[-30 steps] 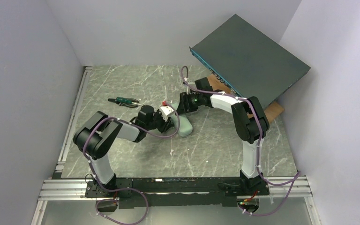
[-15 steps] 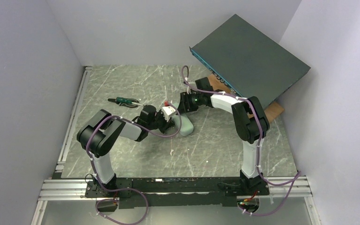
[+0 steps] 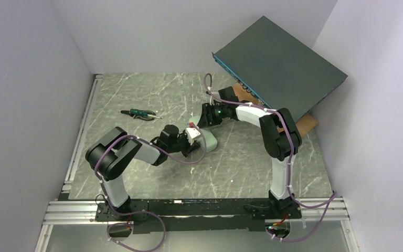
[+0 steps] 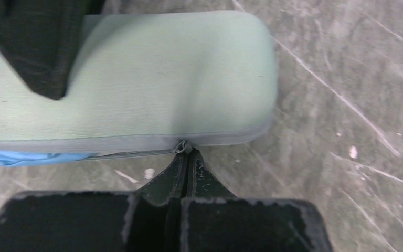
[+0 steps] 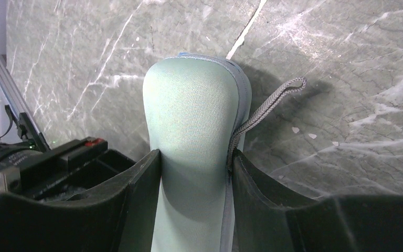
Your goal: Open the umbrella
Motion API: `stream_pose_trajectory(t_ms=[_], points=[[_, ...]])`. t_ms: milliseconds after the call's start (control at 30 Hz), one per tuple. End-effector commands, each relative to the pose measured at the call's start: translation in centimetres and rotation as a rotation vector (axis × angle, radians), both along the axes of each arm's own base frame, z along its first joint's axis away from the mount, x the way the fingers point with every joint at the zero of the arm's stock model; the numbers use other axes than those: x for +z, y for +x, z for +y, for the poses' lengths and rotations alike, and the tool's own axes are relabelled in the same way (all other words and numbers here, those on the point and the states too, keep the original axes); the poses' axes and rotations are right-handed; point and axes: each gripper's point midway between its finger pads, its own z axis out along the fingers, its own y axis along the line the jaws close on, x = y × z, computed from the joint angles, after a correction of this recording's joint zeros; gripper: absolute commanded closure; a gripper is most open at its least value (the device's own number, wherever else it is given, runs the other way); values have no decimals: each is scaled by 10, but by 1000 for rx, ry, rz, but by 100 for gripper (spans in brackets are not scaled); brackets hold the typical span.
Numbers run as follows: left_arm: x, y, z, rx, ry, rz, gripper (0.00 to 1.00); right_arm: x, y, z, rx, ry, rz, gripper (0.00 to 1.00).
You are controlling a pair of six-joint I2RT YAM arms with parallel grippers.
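A pale grey-green oblong case [image 3: 209, 142] lies on the marble table. My right gripper [image 3: 203, 125] is shut on its far end; in the right wrist view the fingers press both sides of the case [image 5: 194, 115]. My left gripper [image 4: 188, 156] is shut on the case's zipper pull [image 4: 183, 146], at the case's side near its rounded end, and it also shows in the top view [image 3: 194, 137]. The zipper is part open, and a strip of the umbrella's sky-blue fabric [image 4: 29, 156] shows in the gap. The rest of the umbrella is hidden inside the case.
A big dark-grey flat box [image 3: 278, 63] leans at the back right on a wooden piece [image 3: 305, 124]. A green-handled tool [image 3: 138, 113] lies to the left. A grey cord loop [image 5: 271, 103] hangs off the case. Walls close in on three sides.
My left gripper has moved along the case's side toward its near end, with the zipper pull in it. The right gripper has held still on the case.
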Motion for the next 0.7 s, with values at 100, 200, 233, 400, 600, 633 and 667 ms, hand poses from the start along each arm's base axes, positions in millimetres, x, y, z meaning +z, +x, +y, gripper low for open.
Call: stream_pose_trajectory(t_ms=[100, 200, 233, 400, 600, 633, 667], points=[[22, -72, -39, -309, -84, -6, 100, -25, 3, -1, -79, -60, 36, 100], [19, -82, -45, -334, -79, -3, 100, -24, 7, -1, -107, -60, 30, 100], [19, -85, -47, -346, -75, -7, 100, -24, 8, -1, -119, -62, 29, 100], [13, -85, -44, -279, -64, 47, 100, -22, 11, -4, -143, -65, 19, 100], [14, -53, 6, -92, -81, 162, 100, -14, -7, -15, -119, -45, 36, 80], [15, -50, 13, -78, -77, 170, 100, -13, -13, -16, -99, -31, 49, 60], [17, -48, 19, -74, -77, 178, 100, -10, -20, -16, -68, -18, 55, 42]])
